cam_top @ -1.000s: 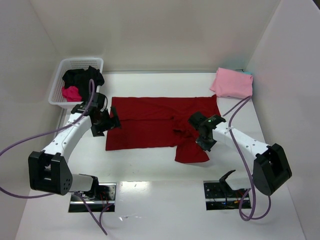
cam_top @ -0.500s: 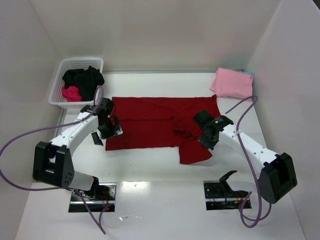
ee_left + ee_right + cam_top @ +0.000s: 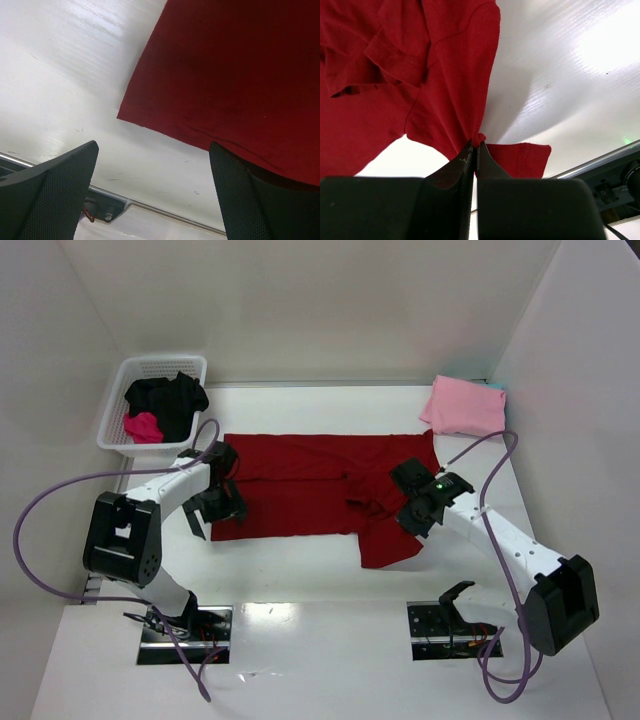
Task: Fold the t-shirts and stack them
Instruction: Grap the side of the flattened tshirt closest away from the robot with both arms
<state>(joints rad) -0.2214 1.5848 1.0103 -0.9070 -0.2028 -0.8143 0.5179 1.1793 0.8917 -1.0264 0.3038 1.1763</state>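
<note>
Mid-bench [image 3: 300, 580]: red shirt [image 3: 300, 485], spread mostly flat, long side running left to right. Right part wrinkled, with a flap reaching toward the near edge.

Right tool [image 3: 412, 518] pressed together on that wrinkled part, pinching a fold of the red cloth. Seen from the right wrist: cloth drawn up into a peak at the fingertips [image 3: 466, 159], raised off the bench with a shadow beneath, and a hemmed edge poking out just right of the pinch.

Left tool [image 3: 215, 512] spread wide, gripping nothing, poised at the near-left corner of the red shirt. Seen from the left wrist: one finger [image 3: 50, 195] over bare bench, the other [image 3: 260, 200] in front of the red hem, the shirt's corner lying between and ahead of them. Touching the cloth or just above it: cannot tell.

Far right corner: pink shirt [image 3: 465, 405], folded square, lying flat just beyond the far-right corner of the red one.

Far left corner: white basket [image 3: 112, 425], with black shirt [image 3: 165, 395] and magenta shirt [image 3: 143, 427] heaped inside, unfolded, the magenta one at the near side.
</note>
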